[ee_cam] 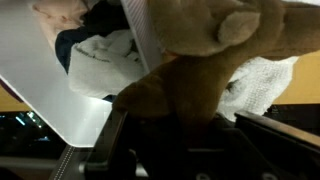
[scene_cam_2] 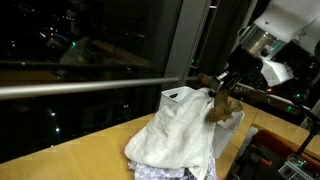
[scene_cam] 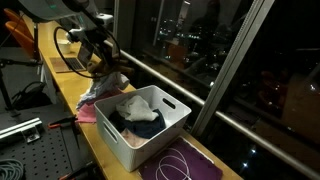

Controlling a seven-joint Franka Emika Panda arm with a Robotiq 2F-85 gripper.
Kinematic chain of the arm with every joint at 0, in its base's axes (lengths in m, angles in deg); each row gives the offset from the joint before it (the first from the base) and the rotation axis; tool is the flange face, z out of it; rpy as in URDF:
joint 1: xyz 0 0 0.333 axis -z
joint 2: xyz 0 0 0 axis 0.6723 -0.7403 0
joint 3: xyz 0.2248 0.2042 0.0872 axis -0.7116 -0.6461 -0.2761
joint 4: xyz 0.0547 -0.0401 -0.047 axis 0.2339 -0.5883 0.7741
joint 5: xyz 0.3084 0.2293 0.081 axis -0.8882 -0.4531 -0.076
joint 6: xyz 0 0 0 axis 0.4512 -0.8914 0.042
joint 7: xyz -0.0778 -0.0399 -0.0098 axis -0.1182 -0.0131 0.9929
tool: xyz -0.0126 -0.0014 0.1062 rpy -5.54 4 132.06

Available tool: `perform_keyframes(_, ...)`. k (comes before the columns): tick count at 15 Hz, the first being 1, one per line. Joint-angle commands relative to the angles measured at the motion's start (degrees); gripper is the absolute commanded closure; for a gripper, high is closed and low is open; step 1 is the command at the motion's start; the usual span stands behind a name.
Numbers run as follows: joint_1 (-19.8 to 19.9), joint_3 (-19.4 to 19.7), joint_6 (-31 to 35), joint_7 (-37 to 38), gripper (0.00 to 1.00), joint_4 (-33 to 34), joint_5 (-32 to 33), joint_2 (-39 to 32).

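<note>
My claw [ee_cam: 175, 118] is clenched on a brown plush toy [ee_cam: 200, 50], whose length runs straight out from my fingers, eared end pointing away, over the rim of the white basket [ee_cam: 40, 95] of clothes [ee_cam: 100, 60] on the desk [scene_cam: 95, 145].

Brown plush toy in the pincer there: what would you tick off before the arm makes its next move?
1. Pincer shut on the brown plush toy: ok.
2. Toy hangs above the wooden table, not resting on it: ok.
3. Toy clear of the rim of the white bin: cannot tell; it hangs right by the edge.
4. Bin upright on the table: ok.
5. Free room beside the clothes in the bin: ok, some bare wall shows inside.
6. Wrist view unobstructed: not ok; the toy fills much of it.
</note>
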Motion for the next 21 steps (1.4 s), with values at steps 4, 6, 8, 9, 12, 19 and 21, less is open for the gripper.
perform_keyframes(4,9.2,-3.5,-4.2,-9.3,0.99,-2.2,-4.3,11.6)
perform_keyframes(6,11.2,-3.7,-5.1,-12.0,0.99,-1.9,-5.7,13.6)
perform_keyframes(8,13.0,-4.0,-6.2,-14.7,0.99,-1.4,-7.2,15.5)
perform_keyframes(9,13.7,-4.0,-7.1,-15.9,0.99,-1.0,-7.8,16.4)
perform_keyframes(12,15.7,-4.2,-11.1,-19.8,0.99,1.5,-9.1,19.6)
perform_keyframes(19,19.7,-4.2,-25.8,-29.1,0.99,17.0,-8.2,23.7)
perform_keyframes(21,20.2,-4.3,-26.7,-30.4,0.99,20.5,-7.7,21.7)
